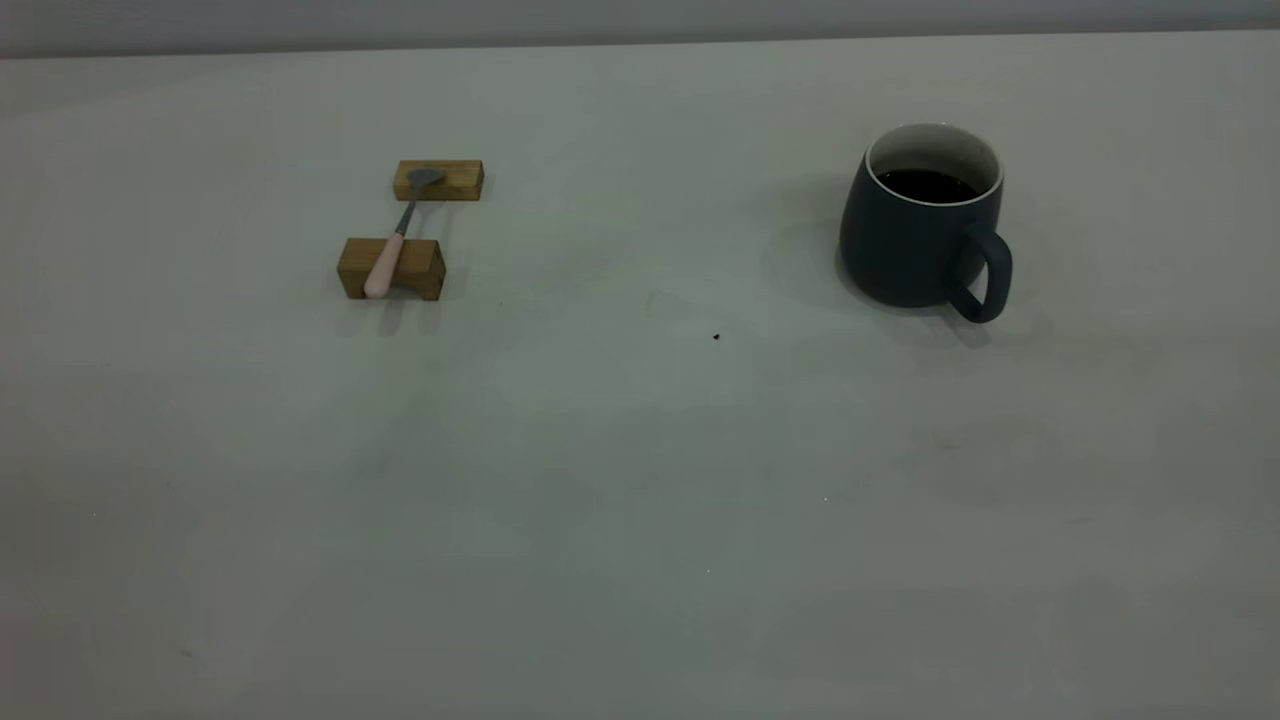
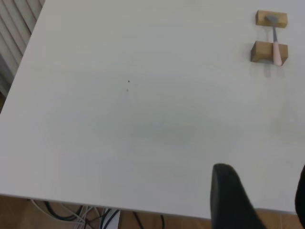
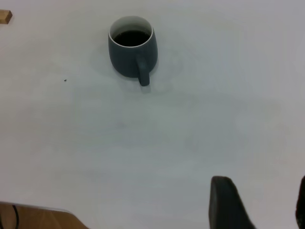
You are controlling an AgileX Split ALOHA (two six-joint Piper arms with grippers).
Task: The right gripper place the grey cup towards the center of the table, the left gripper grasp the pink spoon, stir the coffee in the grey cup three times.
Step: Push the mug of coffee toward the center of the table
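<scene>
Resting: pink spoon [image 1: 392, 245] across two wooden blocks [image 1: 391, 268]
Standing: grey cup [image 1: 922, 232], right side
Grippers: left gripper [image 2: 259, 198], right gripper [image 3: 257, 202] spread wide, empty

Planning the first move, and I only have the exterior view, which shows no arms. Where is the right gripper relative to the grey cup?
Observer: The right gripper hangs well back from the grey cup, towards the edge of the table, with its fingers open and empty.
Operator: And the left one?
Observer: The left gripper is likewise far from the pink spoon, near the table's edge, fingers open.
Operator: Anything beyond that edge?
Observer: Cables run below it.
</scene>
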